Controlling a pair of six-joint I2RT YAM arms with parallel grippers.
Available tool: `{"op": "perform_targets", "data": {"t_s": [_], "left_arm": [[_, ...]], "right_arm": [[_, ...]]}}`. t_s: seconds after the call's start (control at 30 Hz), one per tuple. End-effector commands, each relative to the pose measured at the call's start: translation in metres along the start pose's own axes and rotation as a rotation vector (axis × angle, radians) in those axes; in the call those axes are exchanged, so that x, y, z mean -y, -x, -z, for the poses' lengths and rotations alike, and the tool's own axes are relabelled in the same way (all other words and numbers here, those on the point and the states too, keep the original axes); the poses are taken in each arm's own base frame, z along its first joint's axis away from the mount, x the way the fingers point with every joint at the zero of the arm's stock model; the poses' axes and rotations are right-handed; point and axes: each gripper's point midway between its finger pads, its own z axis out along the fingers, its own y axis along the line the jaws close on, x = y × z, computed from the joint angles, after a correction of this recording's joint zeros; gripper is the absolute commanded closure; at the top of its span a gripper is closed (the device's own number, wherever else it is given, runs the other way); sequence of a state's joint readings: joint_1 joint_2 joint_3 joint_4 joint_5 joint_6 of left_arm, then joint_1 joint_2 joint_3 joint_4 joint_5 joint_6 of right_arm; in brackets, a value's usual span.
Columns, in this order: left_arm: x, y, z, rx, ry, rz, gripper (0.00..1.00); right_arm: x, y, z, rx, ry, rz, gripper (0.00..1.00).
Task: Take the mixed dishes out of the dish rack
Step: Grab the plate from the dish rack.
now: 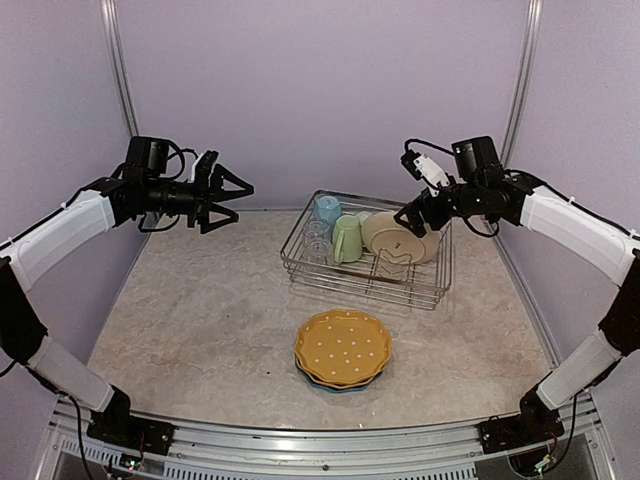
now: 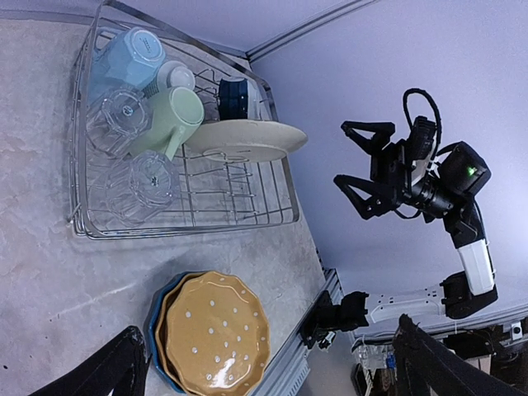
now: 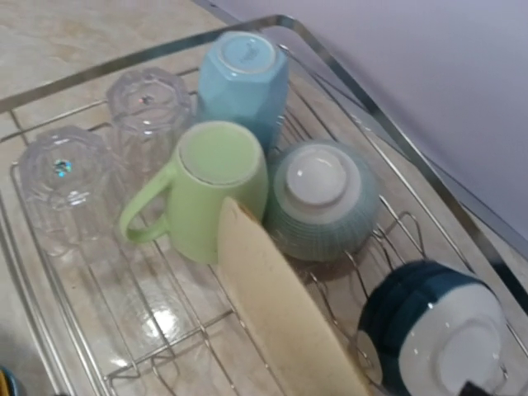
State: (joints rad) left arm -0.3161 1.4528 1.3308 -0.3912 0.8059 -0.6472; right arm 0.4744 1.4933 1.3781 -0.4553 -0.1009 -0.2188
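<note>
Shiny metal-wire dish rack point(image 1: 366, 278), clear glasses point(image 3: 62, 177), glossy mugs point(image 3: 216, 186)

Quantity in the dish rack point(image 1: 365, 291): two clear glasses point(image 3: 148, 103), one pale green mug point(image 3: 219, 186), one light blue mug point(image 3: 243, 78), two bowls point(image 3: 322, 198) and one cream plate point(image 3: 280, 313). Quantity stacked toward the near edge of the surface point(image 1: 200, 320): two yellow-orange plates, the top one dotted, and one blue plate point(image 2: 154, 326). Totals: four plates, two mugs.

Left arm point(image 1: 62, 232), right arm point(image 1: 572, 226): white shells, black joints, looped black cables, black angular jaws.
</note>
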Motion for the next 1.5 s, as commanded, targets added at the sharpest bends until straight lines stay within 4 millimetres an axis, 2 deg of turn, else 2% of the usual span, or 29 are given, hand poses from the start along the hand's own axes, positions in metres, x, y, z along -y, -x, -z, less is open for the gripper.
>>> {"op": "perform_targets", "data": {"t_s": [0.0, 0.1, 0.23, 0.37, 0.5, 0.6, 0.73, 1.0, 1.17, 1.27, 1.4, 1.47], "left_arm": [[0.011, 0.001, 0.002, -0.004, -0.021, -0.030, 0.01], [0.012, 0.001, 0.002, -0.003, -0.022, -0.030, 0.01], [0.013, 0.001, 0.003, -0.003, -0.025, -0.033, 0.01], [0.013, 0.001, 0.003, -0.005, -0.026, -0.032, 0.01], [0.012, 0.001, 0.002, -0.009, -0.027, -0.030, 0.01], [0.013, 0.000, 0.002, -0.011, -0.031, -0.029, 0.01], [0.013, 0.000, 0.001, -0.014, -0.033, -0.026, 0.01], [0.014, 0.000, 0.002, -0.016, -0.039, -0.027, 0.01], [0.015, -0.001, 0.002, -0.017, -0.041, -0.026, 0.01], [0.015, -0.001, 0.001, -0.018, -0.042, -0.025, 0.01], [0.014, -0.001, 0.001, -0.019, -0.044, -0.021, 0.01], [0.014, -0.001, 0.001, -0.019, -0.043, -0.020, 0.01]], "right_arm": [[0.001, -0.003, -0.007, 0.016, 0.160, 0.017, 0.00], [0.007, -0.009, -0.015, 0.008, 0.215, 0.019, 0.03], [0.009, -0.018, -0.029, -0.010, 0.302, 0.025, 0.13], [0.014, -0.033, -0.047, -0.045, 0.337, 0.042, 0.19], [0.004, -0.056, -0.064, -0.124, 0.432, 0.072, 0.35], [0.003, -0.065, -0.078, -0.154, 0.452, 0.084, 0.48], [0.000, -0.073, -0.086, -0.166, 0.491, 0.124, 0.63], [-0.001, -0.086, -0.097, -0.220, 0.525, 0.151, 0.83], [-0.004, -0.075, -0.088, -0.192, 0.552, 0.157, 0.88], [-0.003, -0.063, -0.080, -0.164, 0.549, 0.156, 0.85], [-0.004, -0.052, -0.073, -0.147, 0.561, 0.128, 0.86], [-0.004, -0.049, -0.071, -0.143, 0.562, 0.107, 0.83]]}}
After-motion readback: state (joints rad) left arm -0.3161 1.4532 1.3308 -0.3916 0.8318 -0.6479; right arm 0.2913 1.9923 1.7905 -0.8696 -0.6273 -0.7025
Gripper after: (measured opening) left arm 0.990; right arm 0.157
